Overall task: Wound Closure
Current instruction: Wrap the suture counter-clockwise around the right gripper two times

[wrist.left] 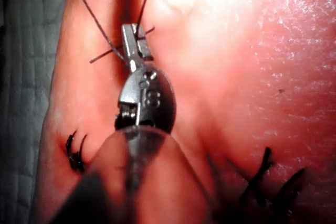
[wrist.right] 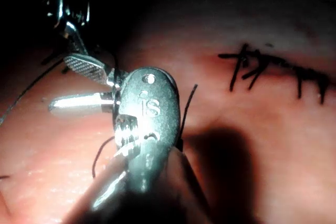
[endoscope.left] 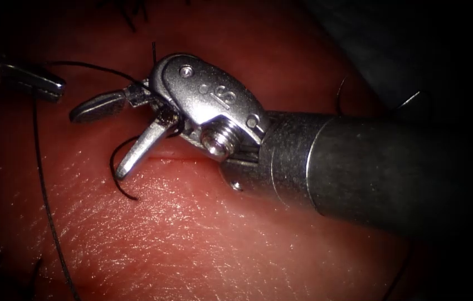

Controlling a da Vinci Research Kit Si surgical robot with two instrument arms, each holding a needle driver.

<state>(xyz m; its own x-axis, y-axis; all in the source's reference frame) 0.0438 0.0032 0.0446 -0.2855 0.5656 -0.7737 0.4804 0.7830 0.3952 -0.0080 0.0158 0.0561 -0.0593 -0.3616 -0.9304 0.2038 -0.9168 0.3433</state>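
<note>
My right tool [endoscope.left: 98, 142] reaches in from the right over the cut [endoscope.left: 178, 159], its jaws open and holding nothing. Black thread [endoscope.left: 97, 68] arcs from my left tool [endoscope.left: 55, 86] at the upper left to the hinge of the right tool's jaws. Another strand [endoscope.left: 47, 206] runs down the tissue [endoscope.left: 191, 234] on the left. A curled thread end [endoscope.left: 115, 167] lies under the lower right jaw. The left tool [wrist.left: 131, 35] is shut on the thread [wrist.left: 147, 3]. In the right wrist view the right tool [wrist.right: 60, 83] stands open beside the left tool [wrist.right: 71, 30].
Finished black stitches [wrist.right: 252, 66] cross the cut further along, and more stitches [wrist.left: 262, 174] sit near the left tool's shaft. Dark cloth [endoscope.left: 414, 44] borders the tissue at the upper right. Grey cloth [wrist.left: 21, 87] lies beside the tissue.
</note>
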